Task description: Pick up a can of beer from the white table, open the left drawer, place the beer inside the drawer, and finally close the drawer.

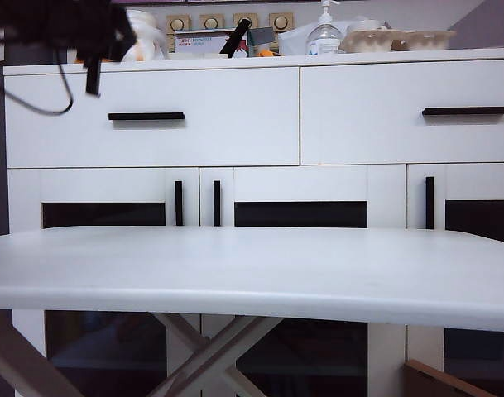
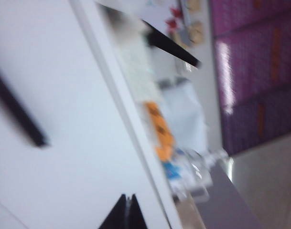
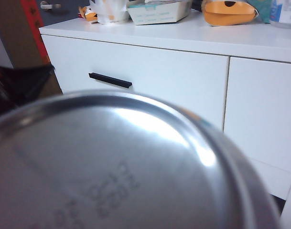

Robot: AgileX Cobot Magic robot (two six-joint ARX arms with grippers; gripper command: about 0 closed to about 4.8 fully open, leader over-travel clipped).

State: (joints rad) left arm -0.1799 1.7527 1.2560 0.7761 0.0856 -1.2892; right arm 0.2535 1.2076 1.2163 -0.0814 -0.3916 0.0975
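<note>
The right gripper [image 3: 135, 210] is holding the can of beer [image 3: 112, 167], whose metal end is filling the right wrist view, clear of the white table [image 1: 252, 273]. Beyond, the left gripper [image 2: 126, 214], fingers pressed together and empty, is nearing the left drawer [image 1: 152, 141]. Recommended: spread the fingers, then hook its black handle [image 1: 146, 117] squarely.

low table-level front view, wrist views near cabinet [image 1: 235, 124]
</note>
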